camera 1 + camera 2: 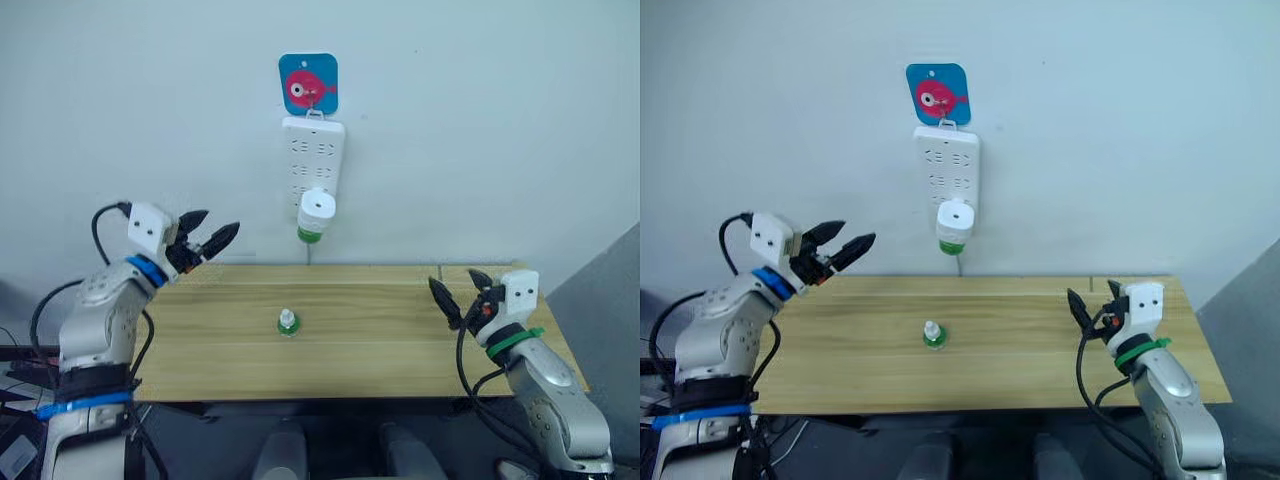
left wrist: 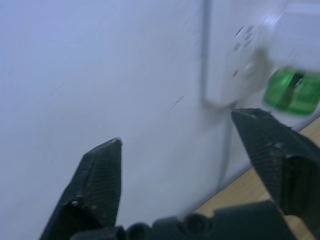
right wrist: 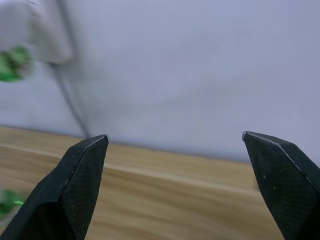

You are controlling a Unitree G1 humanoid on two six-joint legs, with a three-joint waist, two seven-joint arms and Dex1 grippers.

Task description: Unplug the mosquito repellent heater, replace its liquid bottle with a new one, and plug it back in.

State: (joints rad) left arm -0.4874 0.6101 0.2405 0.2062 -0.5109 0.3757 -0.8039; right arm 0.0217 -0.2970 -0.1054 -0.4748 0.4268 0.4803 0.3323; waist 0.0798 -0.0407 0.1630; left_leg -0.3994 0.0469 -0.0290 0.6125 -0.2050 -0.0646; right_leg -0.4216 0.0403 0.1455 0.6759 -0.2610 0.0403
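The mosquito repellent heater (image 1: 316, 208) is sitting upper centre of the head view, plugged into the lower end of the white power strip (image 1: 312, 150) hanging on the wall under a blue fish hook (image 1: 308, 83); its green liquid bottle (image 1: 310, 235) is pointing down, just above the table's (image 1: 400, 340) back edge. A spare bottle (image 1: 288, 322) w/ green base is standing mid-table, centre frame.

Left gripper (image 1: 208, 243) is hovering at left, above the table's far left corner, fingers spread, holding nothing, aimed toward the strip. Right gripper (image 1: 458, 297) is sitting low at right over the table edge, fingers likewise apart & empty.

Step in hand, as I read it: unplugging, not yet started. To do it well:
- Left should be closing across the heater's white body, not the bottle, since the bottle could twist loose.
- Pull straight out from the wall, along the prongs; no sideways levering.
- Strip is hanging from one hook, so it may swing or lift off; right could be bracing it.
- Keep clear of the spare bottle, which looks easy to tip.
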